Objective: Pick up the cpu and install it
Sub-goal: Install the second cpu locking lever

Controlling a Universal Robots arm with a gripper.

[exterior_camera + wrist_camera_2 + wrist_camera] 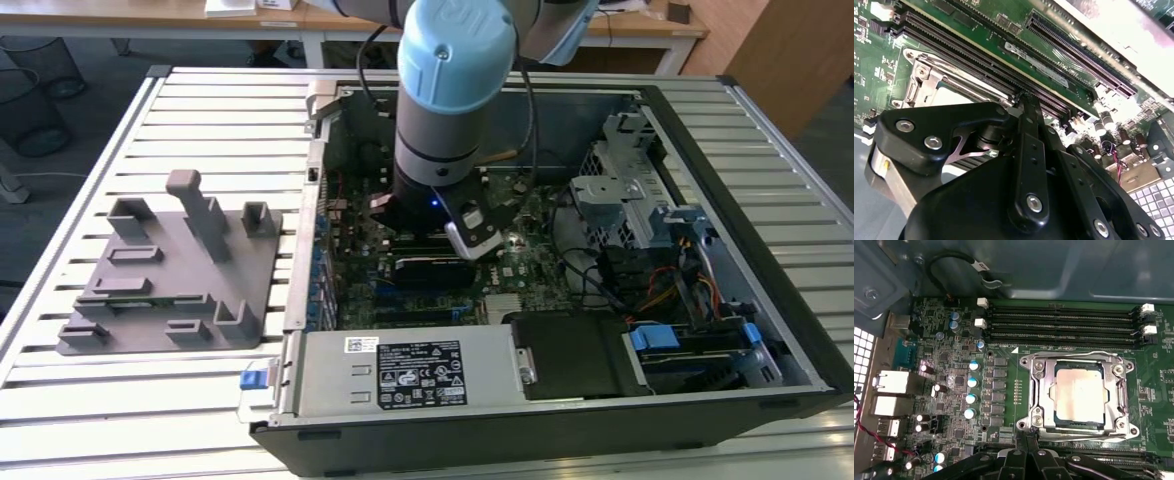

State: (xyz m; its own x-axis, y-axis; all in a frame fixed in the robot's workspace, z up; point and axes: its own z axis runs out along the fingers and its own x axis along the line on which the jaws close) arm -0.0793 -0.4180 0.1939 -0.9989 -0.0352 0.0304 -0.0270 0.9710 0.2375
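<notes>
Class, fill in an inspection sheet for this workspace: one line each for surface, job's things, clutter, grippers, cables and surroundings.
Surface: slatted metal table, carrying an open computer case.
Job's things: the cpu lies inside the metal socket frame on the motherboard, beside the empty memory slots.
Clutter: grey plastic fixture with upright posts, on the table at the exterior view's left of the case.
Grippers: the gripper sits low over the motherboard at the socket frame's edge, fingers together, holding nothing.
Cables: coloured wire bundles inside the case; a black cable loops above the board.
Surroundings: wooden desks and a wire bin behind the table.
</notes>
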